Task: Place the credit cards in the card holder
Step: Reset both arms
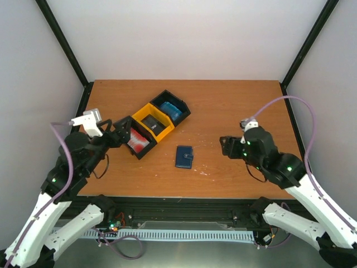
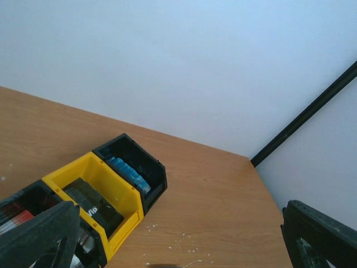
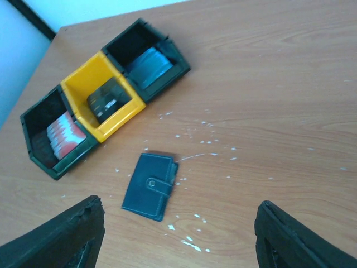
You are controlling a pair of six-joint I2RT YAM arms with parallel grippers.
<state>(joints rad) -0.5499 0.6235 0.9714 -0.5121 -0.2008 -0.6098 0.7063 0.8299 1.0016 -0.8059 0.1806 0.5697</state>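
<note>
The card holder (image 1: 183, 157), a dark navy wallet, lies shut with its tab snapped on the table's middle; in the right wrist view the holder (image 3: 149, 186) sits just ahead of the fingers. The credit cards (image 1: 137, 143) are a red stack standing in the bin's nearest black section, also seen as red cards (image 3: 62, 137) and at the left wrist view's edge (image 2: 14, 215). My left gripper (image 1: 124, 133) hovers open at that section, nothing between its fingers (image 2: 39, 240). My right gripper (image 1: 227, 146) stands open right of the wallet, its fingers (image 3: 67, 234) empty.
The three-section bin (image 1: 167, 129) lies diagonally at the back left. Its yellow middle section (image 3: 75, 84) holds a small black object (image 3: 109, 100), and its far black section holds a blue bundle (image 3: 149, 66). White specks dot the wood near the wallet.
</note>
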